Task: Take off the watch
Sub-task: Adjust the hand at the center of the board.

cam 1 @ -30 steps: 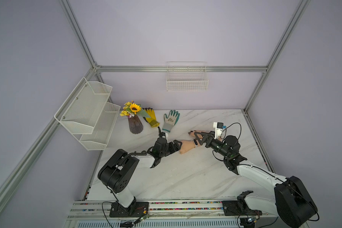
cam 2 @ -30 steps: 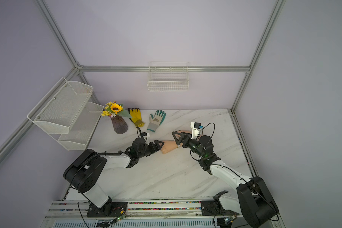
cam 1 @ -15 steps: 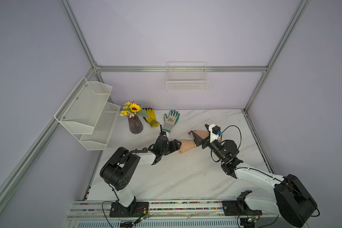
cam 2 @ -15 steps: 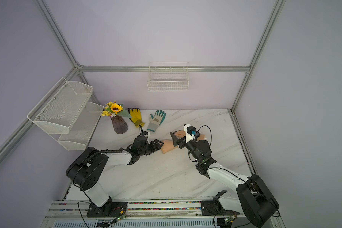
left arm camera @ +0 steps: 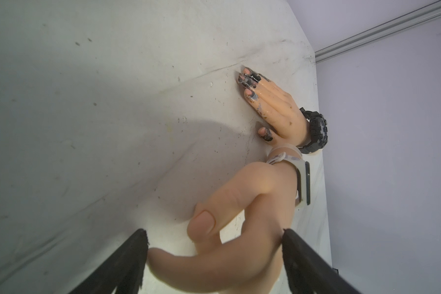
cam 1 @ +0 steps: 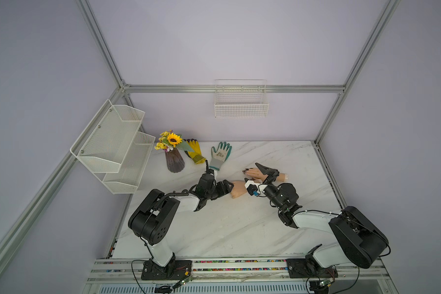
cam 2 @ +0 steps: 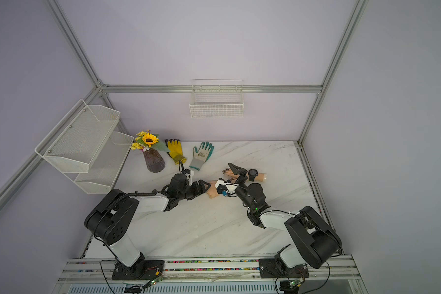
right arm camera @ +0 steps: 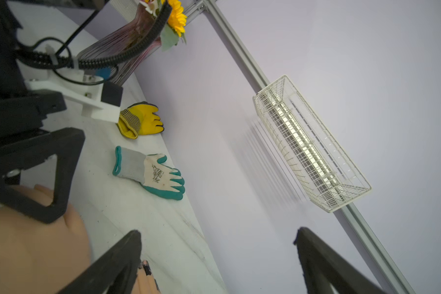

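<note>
Two mannequin hands lie mid-table. The near hand (cam 1: 237, 189) (left arm camera: 239, 193) wears a white-and-grey watch (left arm camera: 303, 183) on its wrist. My left gripper (cam 1: 227, 187) (left arm camera: 214, 233) is shut on this hand's fingers, with a pad touching each side. The far hand (left arm camera: 280, 112) has dark-stained fingertips and wears a black watch (cam 2: 252, 174) (left arm camera: 316, 132). My right gripper (cam 1: 264, 174) (right arm camera: 217, 232) hangs open over the far hand. Nothing is between its fingers, and the stained fingertips lie beside one of them.
A dark vase with a sunflower (cam 1: 174, 159), a yellow glove (cam 1: 194, 151) and a green-and-grey glove (cam 1: 220, 155) lie at the back left of the marble table (cam 1: 239, 224). A mesh shelf (cam 1: 112, 145) hangs on the left wall, and a wire basket (cam 1: 241, 104) on the back wall.
My right wrist has rolled, swinging its camera round to the near side, and the open gripper now sits over the far hand. The left gripper keeps its hold on the near hand.
</note>
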You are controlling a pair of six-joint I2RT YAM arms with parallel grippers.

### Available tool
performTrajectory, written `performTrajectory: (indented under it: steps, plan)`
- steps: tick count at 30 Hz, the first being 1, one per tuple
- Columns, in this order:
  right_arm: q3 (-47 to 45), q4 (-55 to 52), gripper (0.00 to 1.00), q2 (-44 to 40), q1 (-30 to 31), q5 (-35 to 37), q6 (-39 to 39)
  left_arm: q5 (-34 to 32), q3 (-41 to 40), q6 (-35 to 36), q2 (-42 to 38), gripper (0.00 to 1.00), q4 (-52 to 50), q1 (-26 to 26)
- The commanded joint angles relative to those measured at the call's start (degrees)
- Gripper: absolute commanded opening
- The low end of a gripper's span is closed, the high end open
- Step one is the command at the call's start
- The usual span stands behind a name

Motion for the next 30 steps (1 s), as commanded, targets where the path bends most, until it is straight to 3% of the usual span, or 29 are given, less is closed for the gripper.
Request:
performTrajectory:
  steps: [1,14,20,30]
  plan:
    - [0.2,-0.03,0.97,2.92,1.11,-0.24,-5.68,0.52,-0.11,1.25,-1.57,0.83,0.32,0.46]
    - [4.88,-8.03,0.97,12.99,3.5,-1.33,-7.06,0.11,-0.57,1.03,-1.75,0.84,0.55,0.52]
    - [6.92,-22.22,0.97,10.06,4.3,-5.77,-5.07,-0.04,-0.55,1.33,-1.85,0.86,0.6,0.77]
    - [10.68,-38.4,0.97,8.31,4.63,-4.89,-1.06,-0.16,-0.82,1.75,-2.54,0.87,0.26,1.31]
